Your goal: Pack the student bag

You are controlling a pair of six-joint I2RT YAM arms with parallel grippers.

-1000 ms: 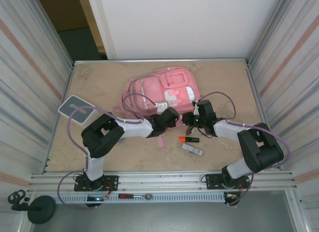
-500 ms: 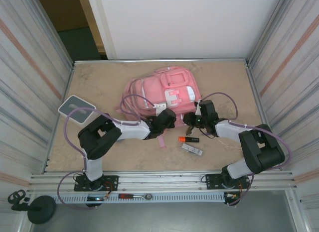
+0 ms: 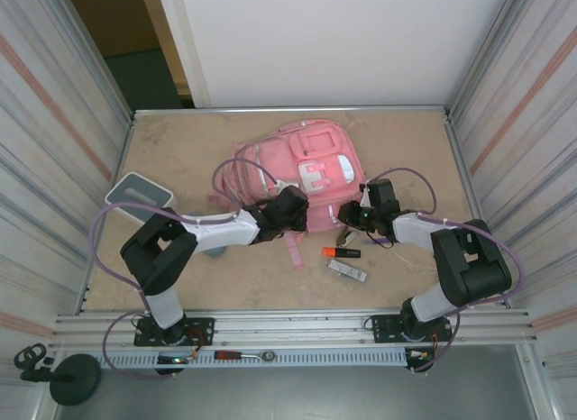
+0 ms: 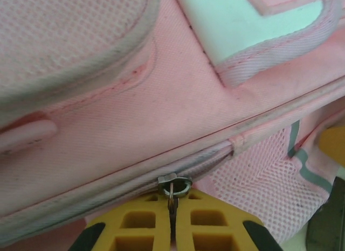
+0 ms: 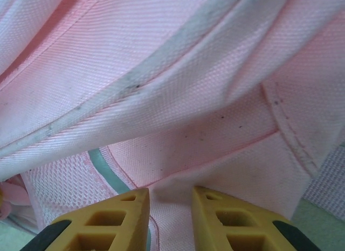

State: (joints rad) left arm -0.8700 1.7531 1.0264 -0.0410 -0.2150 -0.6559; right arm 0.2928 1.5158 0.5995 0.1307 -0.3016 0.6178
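Observation:
The student bag (image 3: 306, 163) is a large pink backpack lying flat in the middle of the table. My left gripper (image 3: 293, 206) is at its near edge. In the left wrist view that gripper (image 4: 171, 221) is shut on the metal zipper pull (image 4: 173, 187) of a closed zip on the bag (image 4: 135, 100). My right gripper (image 3: 348, 213) is at the bag's near right corner. In the right wrist view its yellow fingers (image 5: 124, 216) are part open at the bag's pink fabric (image 5: 161, 73), beside a mesh side pocket (image 5: 59, 186).
An orange highlighter (image 3: 341, 252) and a silver-and-black flat item (image 3: 348, 270) lie on the table in front of the right gripper. A grey tablet-like pad (image 3: 137, 192) rests at the left edge. A pink strap (image 3: 293, 251) trails toward the near side. Striped walls enclose both sides.
My left gripper has closed on the zipper pull and slid left and away along the bag's near edge. The right gripper shifted slightly away, still at the fabric.

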